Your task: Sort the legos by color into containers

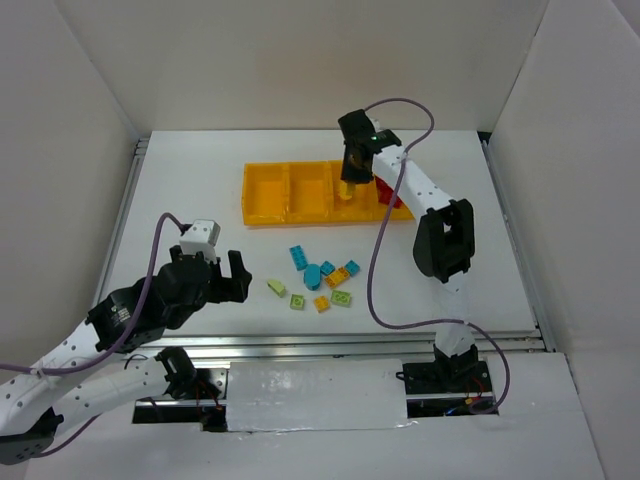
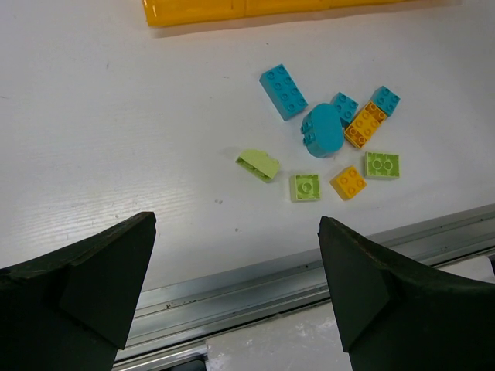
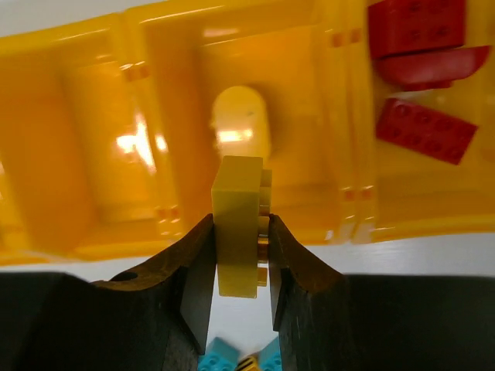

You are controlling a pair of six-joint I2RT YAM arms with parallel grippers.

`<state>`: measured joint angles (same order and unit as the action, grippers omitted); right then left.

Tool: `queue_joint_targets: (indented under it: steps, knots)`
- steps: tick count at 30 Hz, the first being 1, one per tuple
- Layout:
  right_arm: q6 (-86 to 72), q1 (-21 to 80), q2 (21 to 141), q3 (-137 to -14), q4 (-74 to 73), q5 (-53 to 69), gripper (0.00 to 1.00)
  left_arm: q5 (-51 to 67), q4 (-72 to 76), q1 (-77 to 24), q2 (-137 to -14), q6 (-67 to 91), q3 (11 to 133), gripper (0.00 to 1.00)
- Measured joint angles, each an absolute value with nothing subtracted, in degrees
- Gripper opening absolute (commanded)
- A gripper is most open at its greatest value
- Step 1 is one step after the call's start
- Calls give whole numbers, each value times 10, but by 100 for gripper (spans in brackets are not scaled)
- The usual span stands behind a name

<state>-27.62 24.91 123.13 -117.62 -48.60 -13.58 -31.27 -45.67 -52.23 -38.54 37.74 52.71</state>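
Right wrist view: yellow brick (image 3: 237,193) is clamped in the right hand (image 3: 241,232) at frame centre, over the near wall of the tray (image 3: 77,239). If released here, it could be bounced off that rim onto the tabletop (image 3: 433,255). Left hand (image 2: 236,224) is held apart, empty, to the left of the loose legos (image 2: 321,131).

Right now the tray (image 2: 232,9) is cut off by the top edge in the left wrist view; the uppermost red brick (image 3: 418,23) is clipped in the right wrist view; there, a cyan brick (image 3: 219,354) is mostly hidden by the right claw (image 3: 240,232).
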Motion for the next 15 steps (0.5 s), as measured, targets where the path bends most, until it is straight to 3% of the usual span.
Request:
queue_joint_targets:
  steps: [3, 4, 5, 6, 7, 15]
  knots:
    - [-257, 226, 1258, -1207, -504, -138, 10, -313, -457, -523, -385, 377, 527, 99]
    - [-253, 219, 1264, -1213, -507, -140, 19, -313, -457, -523, -385, 377, 527, 100]
    - [-248, 213, 1268, -1217, -508, -140, 51, -313, -457, -523, -385, 377, 527, 99]
    - [-245, 207, 1271, -1218, -508, -139, 68, -312, -457, -523, -385, 377, 527, 99]
    - [-241, 204, 1272, -1218, -510, -137, 75, -312, -457, -523, -386, 377, 527, 99]
    - [-228, 216, 1263, -1218, -514, -100, 82, -312, -457, -523, -400, 377, 527, 99]
